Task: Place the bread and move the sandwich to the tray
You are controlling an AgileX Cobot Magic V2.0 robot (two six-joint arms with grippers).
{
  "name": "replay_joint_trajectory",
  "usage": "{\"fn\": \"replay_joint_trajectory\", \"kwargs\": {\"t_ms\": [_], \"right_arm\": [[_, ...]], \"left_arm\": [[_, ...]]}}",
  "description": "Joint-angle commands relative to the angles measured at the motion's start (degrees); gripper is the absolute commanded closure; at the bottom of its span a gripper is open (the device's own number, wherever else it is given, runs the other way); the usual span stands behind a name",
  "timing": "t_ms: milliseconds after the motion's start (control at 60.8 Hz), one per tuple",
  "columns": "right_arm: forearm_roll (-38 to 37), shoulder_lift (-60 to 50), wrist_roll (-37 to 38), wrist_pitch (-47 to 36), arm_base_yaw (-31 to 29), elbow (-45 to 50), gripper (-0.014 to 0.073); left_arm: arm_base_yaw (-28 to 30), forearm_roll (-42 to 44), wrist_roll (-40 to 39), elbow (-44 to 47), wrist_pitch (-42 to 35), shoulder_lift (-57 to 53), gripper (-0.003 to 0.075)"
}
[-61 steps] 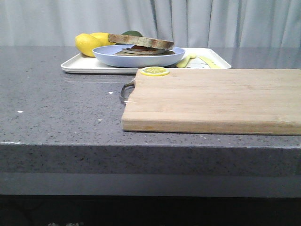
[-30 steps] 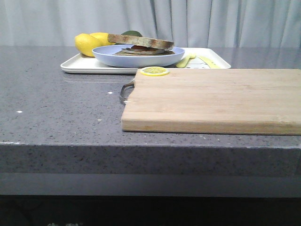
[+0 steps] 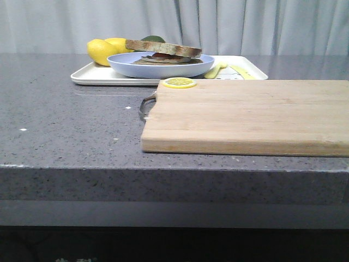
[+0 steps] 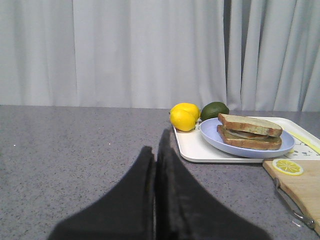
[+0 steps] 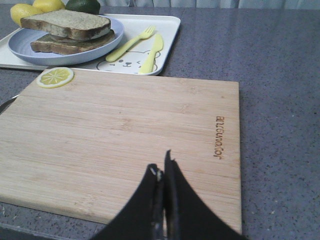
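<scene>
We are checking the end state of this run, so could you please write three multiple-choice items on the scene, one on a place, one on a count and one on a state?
1. Where does the pale blue plate stand?
A. on the cutting board
B. on the white tray
C. on the bare counter

2. How many whole lemons lie on the tray?
A. none
B. two
C. five

3. How is the right gripper?
A. shut and empty
B. wide open
C. shut on a fork

Answers: 1 B, the tray's rim shows around the plate. 2 B, two yellow lemons sit beside the avocado. 3 A, its fingers meet with nothing between them above the cutting board.
</scene>
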Motion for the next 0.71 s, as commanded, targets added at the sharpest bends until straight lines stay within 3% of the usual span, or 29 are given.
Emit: {"fn": "replay_joint_trajectory", "kwargs": {"t_ms": [0,181,379,691], "right_arm": [[0.0,0.2,0.0,-4.1,-0.3,-1.6,0.0654],[0.0,0.2,0.0,-4.0,-0.3,-1.6,0.0654],[0.0,0.2,0.0,-4.0,-0.3,-1.6,0.0654],[0.0,0.2,0.0,-4.0,-0.3,-1.6,0.0654]], "left_arm": [[0.0,-0.1,-0.1,1.0,-8.1,-1.3,0.0741],[3.5,-0.3,-0.1,8.1,-13.0,-1.3,0.0741],[8.2,-2.7,-0.1,15.5,-13.4,-1.3,0.0741],[8.3,-2.9,-0.1,25.8,-22.9,-1.3,0.0741]]}}
